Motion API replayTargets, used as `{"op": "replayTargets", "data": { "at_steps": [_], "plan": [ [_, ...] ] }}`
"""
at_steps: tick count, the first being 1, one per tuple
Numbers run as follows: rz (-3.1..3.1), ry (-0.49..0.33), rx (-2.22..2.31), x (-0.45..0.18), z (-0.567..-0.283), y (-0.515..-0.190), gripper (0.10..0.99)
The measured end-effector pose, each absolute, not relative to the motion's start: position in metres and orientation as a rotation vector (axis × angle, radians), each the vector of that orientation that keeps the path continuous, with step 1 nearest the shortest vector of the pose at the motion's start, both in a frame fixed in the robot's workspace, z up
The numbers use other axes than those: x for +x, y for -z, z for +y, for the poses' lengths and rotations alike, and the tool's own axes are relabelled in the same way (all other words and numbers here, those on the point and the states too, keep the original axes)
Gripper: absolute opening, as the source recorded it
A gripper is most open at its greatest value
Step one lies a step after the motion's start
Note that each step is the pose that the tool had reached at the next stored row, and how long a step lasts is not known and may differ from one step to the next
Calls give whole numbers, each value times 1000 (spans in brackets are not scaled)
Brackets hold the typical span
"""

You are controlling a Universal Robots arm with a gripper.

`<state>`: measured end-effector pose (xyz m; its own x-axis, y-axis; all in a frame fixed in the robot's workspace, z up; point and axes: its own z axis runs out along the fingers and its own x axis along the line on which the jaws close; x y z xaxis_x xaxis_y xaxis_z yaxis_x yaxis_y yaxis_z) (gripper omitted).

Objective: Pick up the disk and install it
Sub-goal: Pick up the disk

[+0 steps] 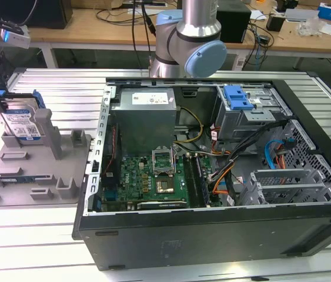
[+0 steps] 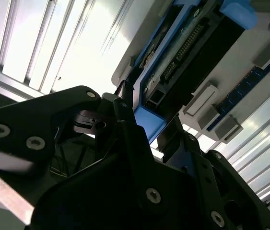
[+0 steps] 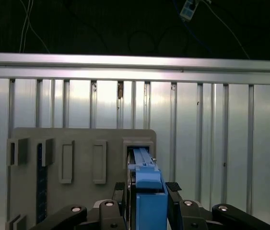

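- The disk (image 1: 23,124) stands on edge in a slot of the grey holder (image 1: 42,173), at the exterior view's left of the worktop (image 1: 30,241).
- Its long axis is upright, connector end up.
- The gripper (image 3: 146,191) pinches its blue bracket from above.

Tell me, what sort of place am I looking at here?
Most likely a robotics lab or test workshop: a robot arm stands behind an opened desktop computer case on a slotted aluminium table, with cable-strewn wooden workbenches beyond.
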<state>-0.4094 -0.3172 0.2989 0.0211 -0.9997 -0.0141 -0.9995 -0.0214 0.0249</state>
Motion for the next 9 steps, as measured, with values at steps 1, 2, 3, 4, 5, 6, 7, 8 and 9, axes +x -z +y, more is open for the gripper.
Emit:
{"op": "replayTargets", "data": {
  "at_steps": [1, 2, 3, 4, 5, 6, 7, 8, 9],
  "plan": [
    [-2192, 43, 2239, -409, -317, -299, 455],
    [-2192, 43, 2239, -410, -317, -299, 455],
    [-2192, 43, 2239, -410, -317, -299, 455],
    [-2192, 43, 2239, -410, -317, -299, 455],
    [-2192, 43, 2239, -410, -317, -299, 455],
    [-2192, 43, 2239, -410, -318, -299, 455],
    [-2192, 43, 2239, -409, -318, -299, 455],
    [-2192, 43, 2239, -409, -318, -299, 455],
    [-2192, 43, 2239, -409, -318, -299, 455]
  ]
}}
